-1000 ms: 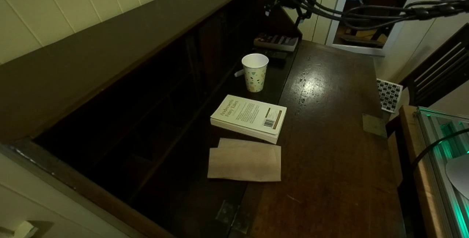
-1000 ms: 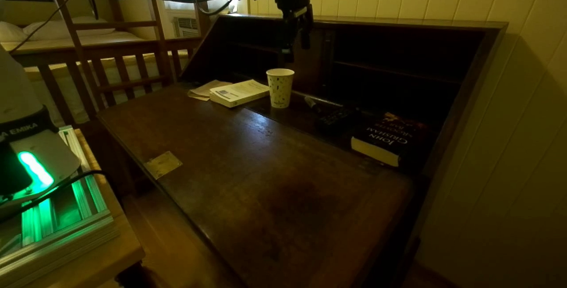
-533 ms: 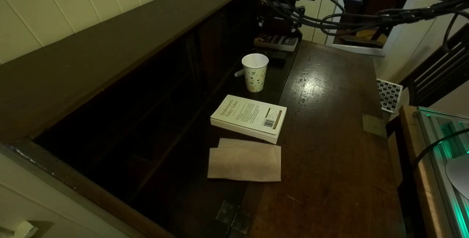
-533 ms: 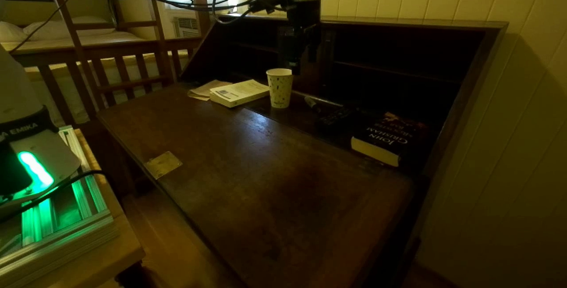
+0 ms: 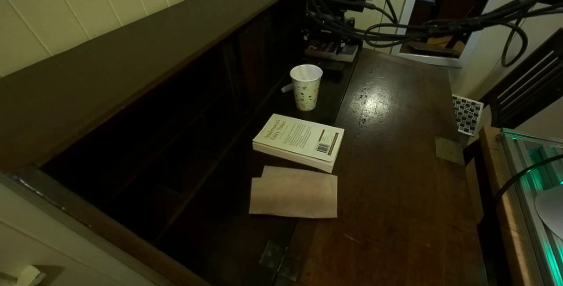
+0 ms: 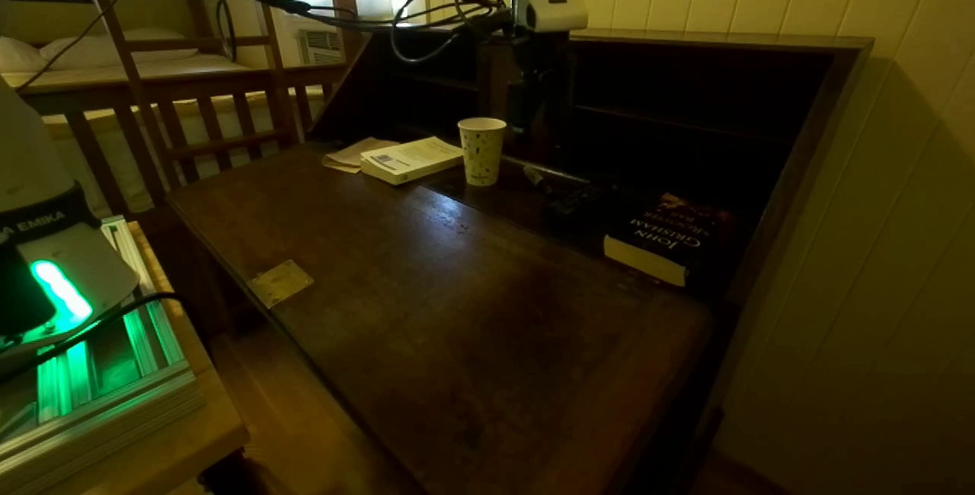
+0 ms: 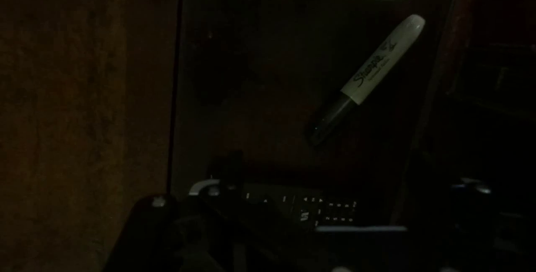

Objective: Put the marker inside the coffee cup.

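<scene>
Marker (image 7: 365, 81) lies below and apart from the gripper (image 5: 324, 43), whose jaws stand wide.

I see wide room over the front surface (image 6: 426, 312); around the marker (image 7: 364, 81) it's tighter: paper cup (image 6: 481, 152) near its pale end, dark remote (image 6: 580, 199) near its black end, shelves (image 6: 685, 126) close behind.

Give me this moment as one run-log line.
gripper: open, above desk | marker: lying on desk, outside cup | cup: upright | insertion: not yet done
</scene>
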`<state>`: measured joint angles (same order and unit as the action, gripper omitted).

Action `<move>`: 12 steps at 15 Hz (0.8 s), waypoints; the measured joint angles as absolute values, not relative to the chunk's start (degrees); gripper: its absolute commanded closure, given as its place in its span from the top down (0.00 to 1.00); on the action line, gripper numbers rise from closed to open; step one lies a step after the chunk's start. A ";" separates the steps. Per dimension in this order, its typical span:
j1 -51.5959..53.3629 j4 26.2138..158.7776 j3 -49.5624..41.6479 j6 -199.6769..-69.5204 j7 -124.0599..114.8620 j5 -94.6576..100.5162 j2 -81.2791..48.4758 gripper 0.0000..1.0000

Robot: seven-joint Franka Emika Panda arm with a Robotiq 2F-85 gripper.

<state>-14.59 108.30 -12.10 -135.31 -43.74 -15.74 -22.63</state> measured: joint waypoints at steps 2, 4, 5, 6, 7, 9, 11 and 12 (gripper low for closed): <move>-14.60 107.27 -12.15 -135.31 -43.74 -15.75 -24.13 1.00; -14.60 106.41 -12.14 -135.31 -43.66 -15.75 -25.36 1.00; -14.60 105.99 -12.14 -135.32 -43.61 -15.75 -25.95 1.00; -14.60 105.58 -12.13 -135.32 -43.54 -15.75 -26.50 1.00; -14.60 105.16 -12.10 -135.32 -43.46 -15.75 -27.07 1.00; -14.59 104.18 -12.02 -135.32 -43.31 -15.75 -28.25 1.00; -14.58 103.06 -11.90 -135.32 -42.94 -15.75 -29.48 1.00; -14.57 102.52 -11.84 -135.32 -42.75 -15.75 -30.11 1.00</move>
<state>-14.57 102.52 -11.84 -135.32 -42.75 -15.75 -30.11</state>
